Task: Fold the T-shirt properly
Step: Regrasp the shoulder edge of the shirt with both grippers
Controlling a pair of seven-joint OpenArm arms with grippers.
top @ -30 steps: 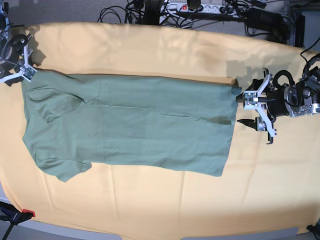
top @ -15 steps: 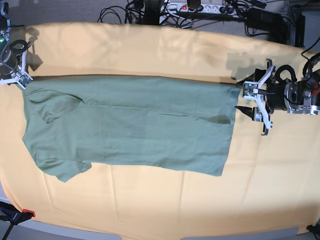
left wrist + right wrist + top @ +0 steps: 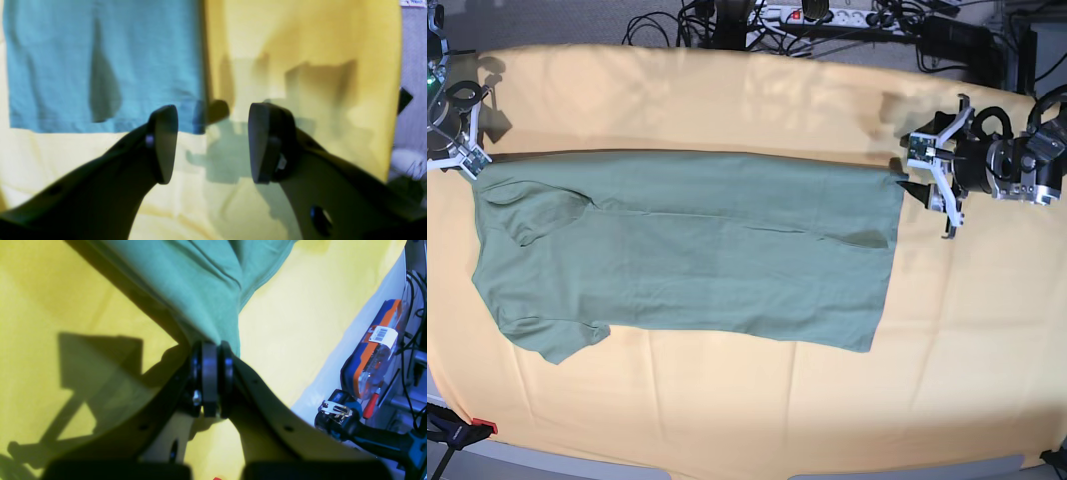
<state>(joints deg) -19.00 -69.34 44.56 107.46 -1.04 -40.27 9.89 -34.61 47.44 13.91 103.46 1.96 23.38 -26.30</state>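
**One corner pinched, one hand open**

My right gripper [image 3: 210, 373] is clamped on a corner of the T-shirt [image 3: 687, 245], the green cloth bunching up out of my closed pads at the shoulder end. My left gripper [image 3: 211, 143] stands wide with nothing between its fingers [image 3: 163, 143], hovering just off the hem corner at the other end (the hem's edge lies right ahead of the left finger). The shirt lies stretched lengthwise and mostly flat on the yellow-orange table cloth [image 3: 757, 400], sleeves toward my right arm, hem toward my left, with a few soft creases across the middle. Beyond the cloth's far edge runs a tangle of black cables and a white power strip [image 3: 822, 14]. Past my right wrist sits an orange-and-blue case [image 3: 373, 346] beside a dark power tool [image 3: 350, 420].
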